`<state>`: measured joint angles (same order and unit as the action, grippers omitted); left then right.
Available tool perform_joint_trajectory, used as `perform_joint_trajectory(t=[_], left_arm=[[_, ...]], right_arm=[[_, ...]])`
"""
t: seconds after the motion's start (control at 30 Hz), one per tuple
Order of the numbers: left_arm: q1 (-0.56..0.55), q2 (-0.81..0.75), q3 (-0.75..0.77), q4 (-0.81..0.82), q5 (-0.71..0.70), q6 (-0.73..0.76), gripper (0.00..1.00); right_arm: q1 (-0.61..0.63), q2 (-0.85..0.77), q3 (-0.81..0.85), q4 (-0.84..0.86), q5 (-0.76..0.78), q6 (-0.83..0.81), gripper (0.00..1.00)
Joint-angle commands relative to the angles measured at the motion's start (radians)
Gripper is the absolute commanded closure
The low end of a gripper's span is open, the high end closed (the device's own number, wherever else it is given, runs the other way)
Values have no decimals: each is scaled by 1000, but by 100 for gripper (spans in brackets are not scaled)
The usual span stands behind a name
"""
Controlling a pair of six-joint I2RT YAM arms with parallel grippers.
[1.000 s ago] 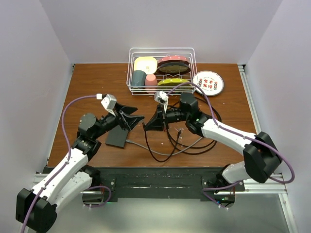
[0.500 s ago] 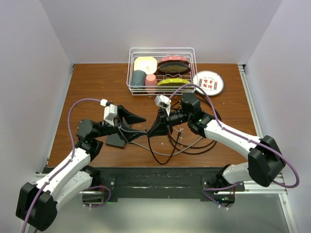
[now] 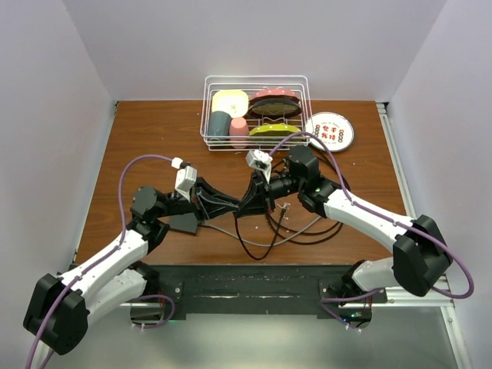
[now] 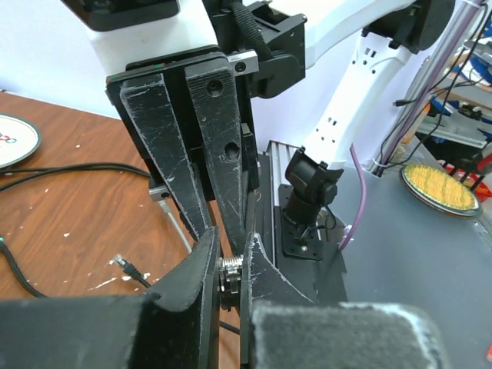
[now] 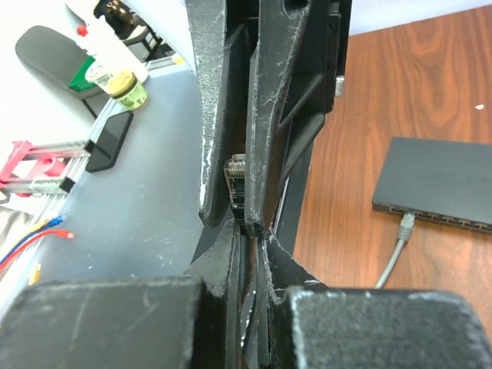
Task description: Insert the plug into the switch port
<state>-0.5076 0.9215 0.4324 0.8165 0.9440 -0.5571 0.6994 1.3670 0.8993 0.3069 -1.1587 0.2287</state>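
The worktop [image 3: 138, 138] is carrying the switch [image 5: 438, 181], which is lying flat at the right of the right wrist view, well apart from both sets of fingers. A grey cable [image 5: 393, 254] is already sitting in one socket, but the task's own plug is not yet going into a port. The two arms are meeting tip to tip at the middle of the overhead view, above the worktop. The left gripper [image 4: 231, 265] is pinching the plug [image 5: 237, 181] between nearly closed fingers. The right gripper [image 5: 247, 238] is holding its fingers drawn close together just beneath that plug; whether they are gripping it or its cable I cannot tell. I am judging this a handover, with carrying, aligning and pushing in all remaining.
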Motion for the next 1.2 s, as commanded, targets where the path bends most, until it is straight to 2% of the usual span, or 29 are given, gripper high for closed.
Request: perform_joint_trajectory(t=[0.0,0.07,0.1,0.17,0.2,0.33,0.4,0.57,0.6,0.67,0.8,0.93,1.17], left_arm=[[-6,-41,19,9,-31,22,100],[-8,-58,17,-20,-83,19,100],[-8,-79,14,-36,-108,17,100],[-8,-101,12,-86,-196,19,100],[-8,-124,11,-105,-232,19,100],[-8,-174,14,-220,-437,11,100],[-8,-185,22,-272,-542,-23,100],[-8,-179,43,-362,-695,-101,100],[-8,-177,51,-378,-723,-115,100],[-8,-177,57,-433,-802,-153,100],[-6,-177,75,-499,-875,-207,100],[-8,-188,80,-527,-896,-245,100],[-8,-182,101,-551,-892,-237,100]], right_arm=[[3,-34,39,26,19,14,100],[3,-51,47,-26,92,1,86],[2,-57,59,-52,120,-24,73],[3,-80,66,-110,217,-43,54],[3,-107,67,-124,238,-57,41],[5,-170,52,-143,393,-63,17],[14,-190,37,-132,480,-57,12],[81,-197,29,-103,666,-55,8],[98,-192,33,-100,756,-51,8],[138,-168,39,-97,829,-52,8],[172,-118,55,-89,991,-28,11],[199,-69,64,-54,1051,-20,13],[213,-3,84,15,1045,14,19]])
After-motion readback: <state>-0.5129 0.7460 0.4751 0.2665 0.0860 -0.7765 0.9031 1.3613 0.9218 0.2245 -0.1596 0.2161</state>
